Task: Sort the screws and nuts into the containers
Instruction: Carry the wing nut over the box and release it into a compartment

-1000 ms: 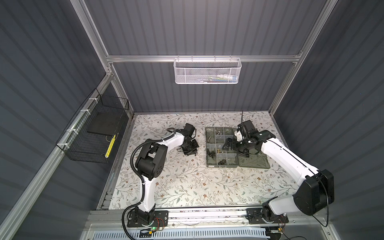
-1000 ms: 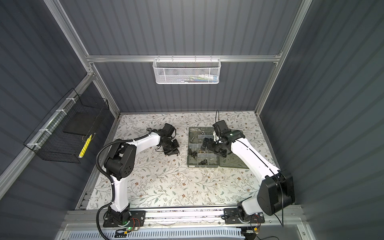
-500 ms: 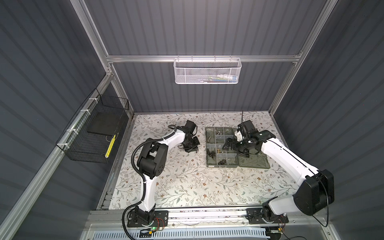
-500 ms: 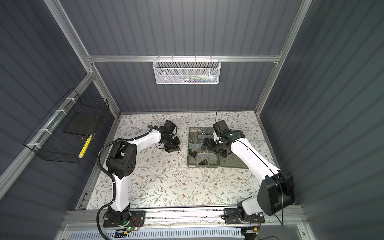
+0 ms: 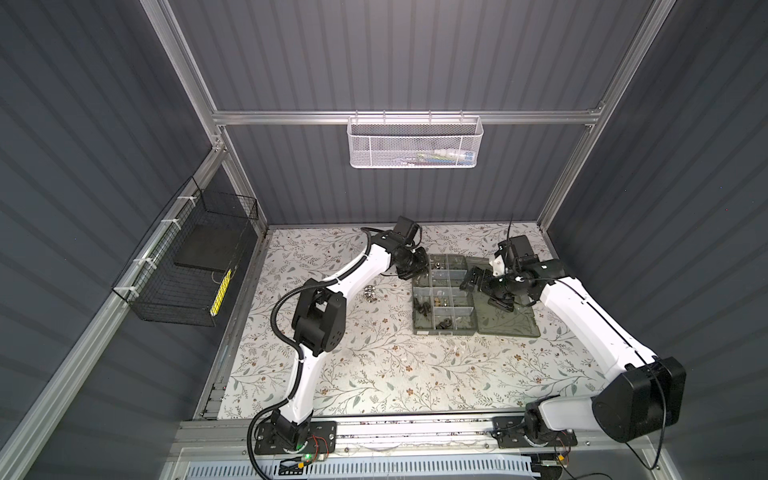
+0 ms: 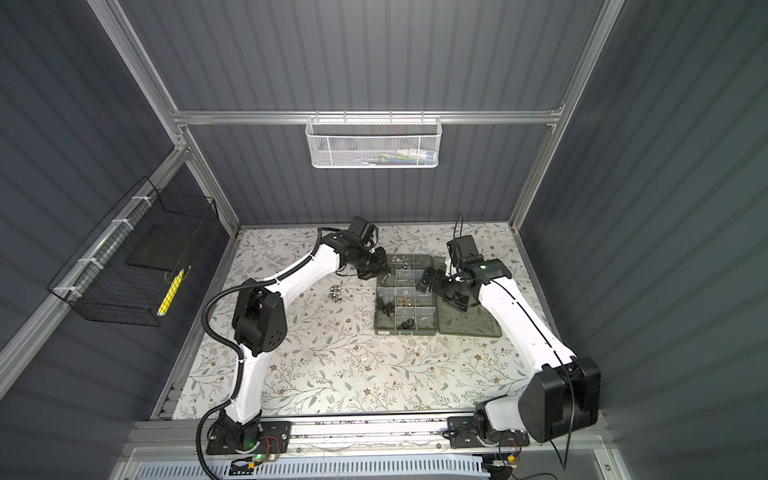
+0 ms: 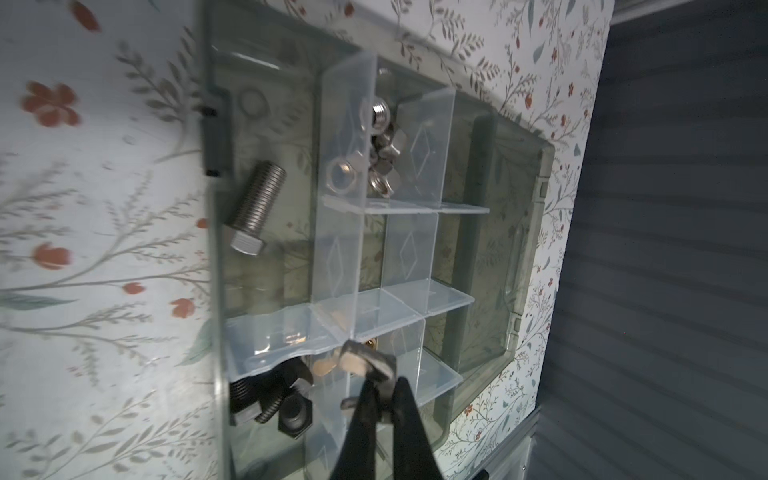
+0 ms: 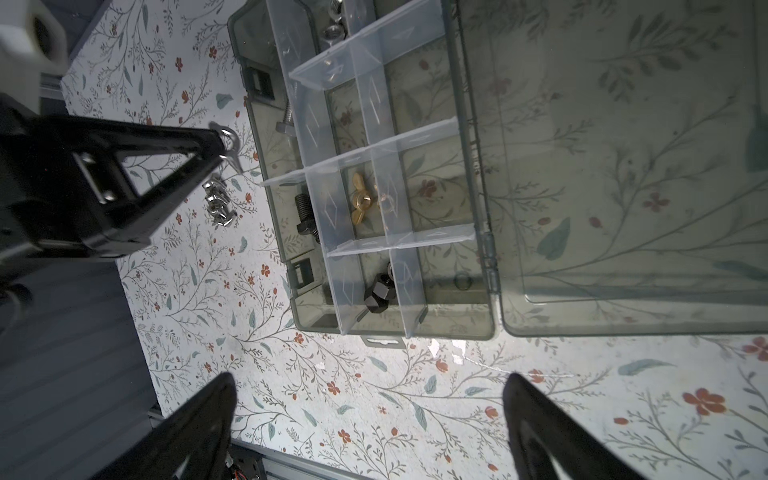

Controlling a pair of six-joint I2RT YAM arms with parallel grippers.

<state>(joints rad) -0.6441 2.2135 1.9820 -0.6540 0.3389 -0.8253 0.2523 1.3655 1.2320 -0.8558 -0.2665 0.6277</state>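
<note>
The grey-green organiser box [image 5: 444, 332] lies open right of centre in both top views, its lid [image 5: 509, 322] flat beside it. Its containers hold a silver bolt [image 7: 253, 208], silver nuts [image 7: 380, 158], black bolts and a nut [image 7: 274, 399] and a brass wing nut [image 8: 360, 199]. My left gripper [image 7: 374, 370] is shut on a small silver nut [image 7: 357, 359] and hangs over the box's left edge [image 5: 419, 266]. A little pile of silver nuts [image 5: 370, 293] lies on the table left of the box. My right gripper [image 8: 370, 386] stands open and empty above the box's right side [image 5: 471, 280].
A floral mat [image 5: 374, 365] covers the table. A white mesh basket [image 5: 413, 143] hangs on the back wall and a black wire basket [image 5: 187, 266] on the left wall. Grey panel walls close in three sides.
My left gripper has come up from the silver pile and moved right to the box's left edge, shut on the nut. The right arm has moved a little to the right.
</note>
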